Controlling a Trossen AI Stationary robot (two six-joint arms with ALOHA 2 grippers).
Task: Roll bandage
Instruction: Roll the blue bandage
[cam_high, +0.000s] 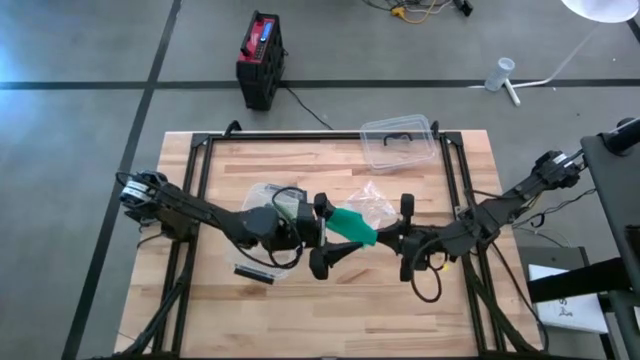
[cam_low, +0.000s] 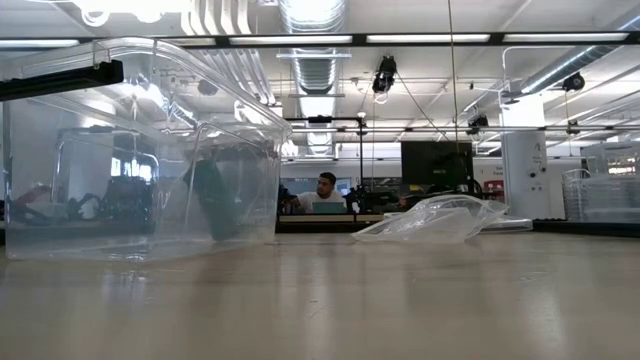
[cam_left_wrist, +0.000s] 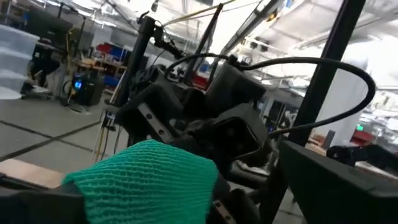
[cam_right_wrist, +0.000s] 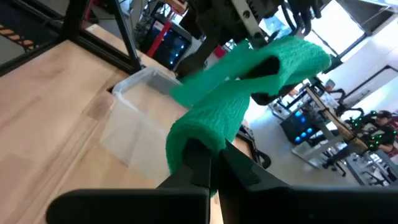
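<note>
A: Between the right gripper's (cam_right_wrist: 208, 163) fingers, pressed together, sits one end of the green bandage (cam_right_wrist: 242, 99). It pinches the cloth; nothing else bears that end.

B: And the left gripper (cam_high: 322, 232)?

A: Its fingers are spread wide, one covered by the bandage's other end, the other clear of it. From the left wrist view the cloth (cam_left_wrist: 146, 180) fills the space by the covered finger.

B: So the bandage hangs in the air?

A: Yes, above the middle of the table (cam_high: 330, 310), stretched between the two grippers, with the clear bag (cam_high: 375, 205) just behind it and the clear box (cam_high: 400, 142) further back near the far edge.

B: What could go wrong?

A: Likely the free end. With the left fingers apart, only the right pinch holds, so the loose length may sag and the wraps may slacken or unroll. If the left gripper closes off-centre, it could catch only an edge and twist the cloth instead of winding it.

B: Anything else?

A: The grippers are very near one another. A turn of either wrist could knock fingers together, or drag the bandage into the bag.
</note>
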